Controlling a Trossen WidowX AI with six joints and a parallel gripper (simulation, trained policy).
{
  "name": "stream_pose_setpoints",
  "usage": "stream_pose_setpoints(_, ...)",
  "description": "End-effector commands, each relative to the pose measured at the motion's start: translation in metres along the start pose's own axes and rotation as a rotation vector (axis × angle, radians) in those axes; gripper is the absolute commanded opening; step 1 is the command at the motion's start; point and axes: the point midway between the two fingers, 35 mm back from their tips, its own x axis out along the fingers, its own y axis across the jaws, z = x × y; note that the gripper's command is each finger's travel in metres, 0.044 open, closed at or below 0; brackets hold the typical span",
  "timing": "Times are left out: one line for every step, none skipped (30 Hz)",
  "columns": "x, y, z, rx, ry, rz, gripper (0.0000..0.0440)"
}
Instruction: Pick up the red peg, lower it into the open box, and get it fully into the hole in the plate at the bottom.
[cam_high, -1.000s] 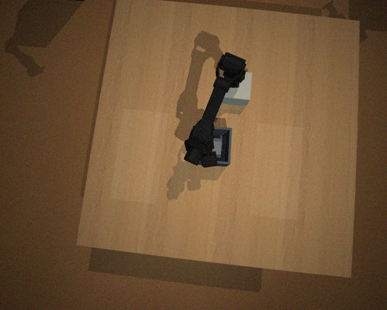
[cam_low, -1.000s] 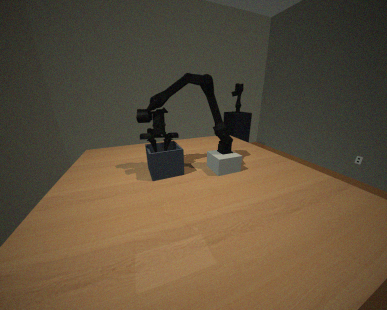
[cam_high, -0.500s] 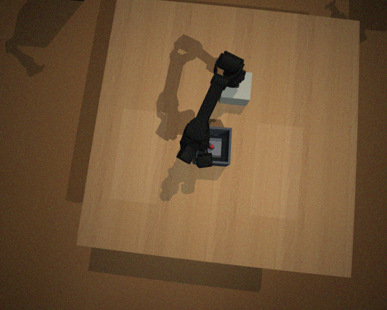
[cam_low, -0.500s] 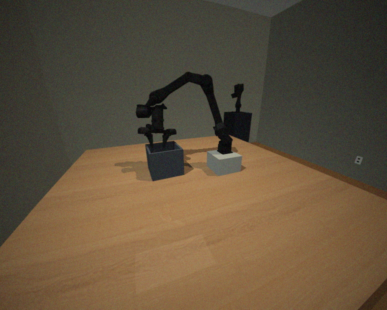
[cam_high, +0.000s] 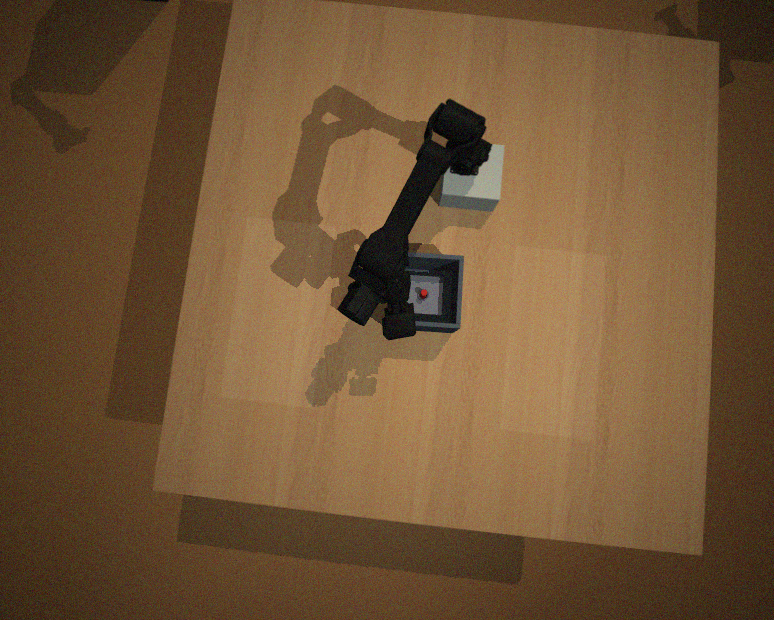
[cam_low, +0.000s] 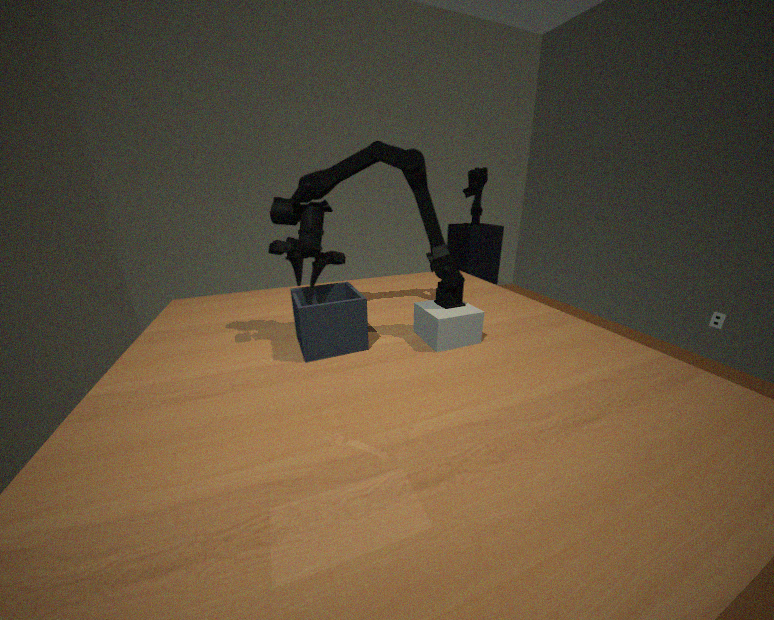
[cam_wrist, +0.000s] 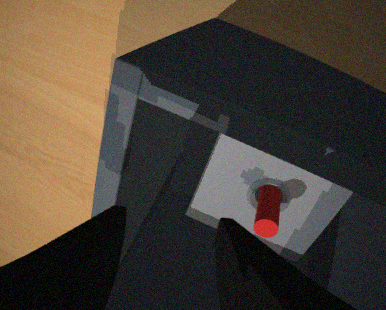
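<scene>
The open box (cam_high: 461, 293) (cam_low: 332, 329) (cam_wrist: 165, 150) is sitting on the counter (cam_high: 555, 361) (cam_low: 400, 465) (cam_wrist: 45, 125), its walls surrounding the red peg (cam_high: 423, 293) (cam_wrist: 268, 210), which is standing in the plate's (cam_high: 434, 304) (cam_wrist: 225, 175) hole. The end effector (cam_low: 305, 286) (cam_wrist: 171, 225) is hovering above the box, spread partway and gripping nothing. A pale block (cam_high: 474, 184) (cam_low: 449, 328) is standing near the box.

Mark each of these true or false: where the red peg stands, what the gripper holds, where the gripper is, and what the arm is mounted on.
1. The red peg stands in the hole of the plate. True.
2. The gripper is shut on the peg. False: its fingers are apart with nothing between them.
3. The fingertips are pressed against the plate. False: they are up around the rim of the open box.
4. The arm stands on a pale block. True.
</scene>
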Motion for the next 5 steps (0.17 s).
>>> stream_pose_setpoints(-0.0071, 0.0092, 0.0058, -0.027, -0.003, 0.043, 0.0139)
stream_pose_setpoints(-0.009, 0.0115, 0.0071, -0.033, -0.003, 0.053, 0.0138)
stream_pose_setpoints(-0.011, 0.0139, 0.0084, -0.04, -0.004, 0.064, 0.0136)
stream_pose_setpoints(-0.013, 0.0163, 0.0097, -0.047, -0.005, 0.075, 0.0134)
stream_pose_setpoints(-0.0151, 0.0188, 0.011, -0.055, -0.006, 0.086, 0.0132)
